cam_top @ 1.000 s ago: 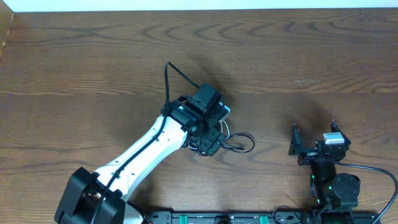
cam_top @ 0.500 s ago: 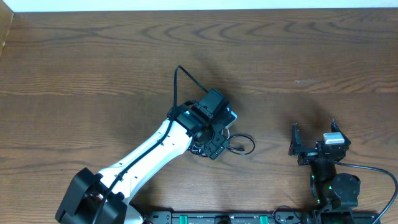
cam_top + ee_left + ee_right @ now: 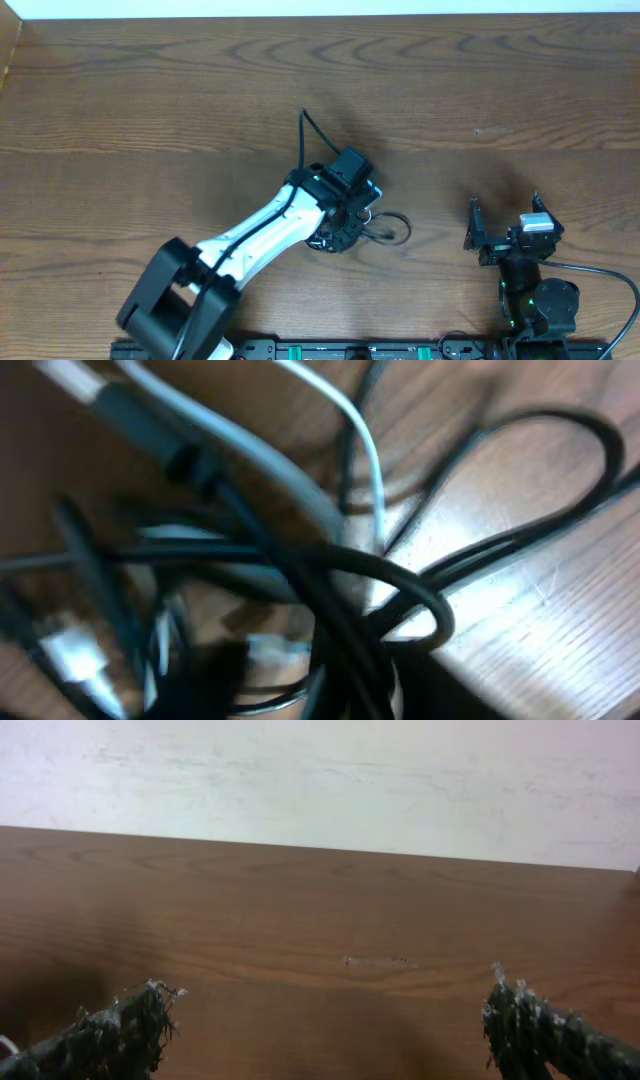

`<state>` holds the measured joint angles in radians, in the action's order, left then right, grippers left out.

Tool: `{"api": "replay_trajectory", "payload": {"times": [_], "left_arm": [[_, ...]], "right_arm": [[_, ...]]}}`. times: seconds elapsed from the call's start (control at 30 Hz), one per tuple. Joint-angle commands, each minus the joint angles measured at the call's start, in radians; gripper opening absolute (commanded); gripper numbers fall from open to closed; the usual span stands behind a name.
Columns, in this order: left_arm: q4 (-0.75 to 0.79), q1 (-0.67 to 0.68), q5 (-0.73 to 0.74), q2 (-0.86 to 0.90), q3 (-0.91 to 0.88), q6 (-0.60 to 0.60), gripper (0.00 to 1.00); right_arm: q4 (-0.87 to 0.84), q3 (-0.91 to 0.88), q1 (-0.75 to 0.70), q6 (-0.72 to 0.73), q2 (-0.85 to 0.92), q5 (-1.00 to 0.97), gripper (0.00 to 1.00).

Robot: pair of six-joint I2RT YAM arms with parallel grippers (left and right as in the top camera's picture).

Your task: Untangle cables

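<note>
- The cables (image 3: 396, 231), a small knot of thin black and white flexible cords with little plug ends, lie on the brown wood-grain worktop (image 3: 150, 100) a little right of centre and towards the near side, mostly hidden under the white left arm's wrist.
- The left gripper (image 3: 338, 222) is pressed right down on the knot. Its wrist camera is so close that everything blurs, and I cannot tell whether it has closed on a strand.
- The right gripper (image 3: 505, 237) sits parked well off to the right with its jaws spread wide and nothing between them. Its own view shows only bare wood between the fingertips (image 3: 120, 1025).
- These cords look light and limp. I would expect them to slide over the smooth wood and drag the whole bundle along rather than hold their place.
- A thin round strand looks easy to lose from a pinch. The thicker grey plug body (image 3: 140, 418) on a black cord (image 3: 368, 455) looks like a surer hold.
- The black loop (image 3: 560, 470) sticking out to the right is the freest part, and probably the best place for the other arm to take hold.
- Pulling hard on crossed strands may only tighten the knot.
- There is plenty of bare wood behind and to both sides. The far edge and the left corner are well away.
- The black rail (image 3: 350, 350) along the near edge is the closest limit.
</note>
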<state>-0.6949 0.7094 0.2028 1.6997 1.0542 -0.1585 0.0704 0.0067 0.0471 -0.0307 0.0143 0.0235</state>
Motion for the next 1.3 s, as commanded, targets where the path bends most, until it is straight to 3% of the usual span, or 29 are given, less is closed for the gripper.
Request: {"api": "replay_trajectory", "payload": {"times": [0.0, 0.8, 1.1, 1.27], "left_arm": [[0.0, 0.002, -0.013, -0.001, -0.01, 0.023, 0.08], [0.136, 0.002, -0.009, -0.533, 0.039, 0.059, 0.08], [0.137, 0.002, 0.0, -0.591, 0.039, 0.059, 0.08], [0.182, 0.002, 0.167, -0.599, 0.039, 0.028, 0.08]], "right_arm": [[0.004, -0.001, -0.014, -0.008, -0.008, 0.005, 0.99], [0.004, -0.001, -0.014, -0.008, -0.008, 0.005, 0.99], [-0.003, -0.001, -0.014, -0.105, -0.008, -0.095, 0.99], [-0.04, -0.001, -0.014, -0.061, -0.008, 0.023, 0.99]]}}
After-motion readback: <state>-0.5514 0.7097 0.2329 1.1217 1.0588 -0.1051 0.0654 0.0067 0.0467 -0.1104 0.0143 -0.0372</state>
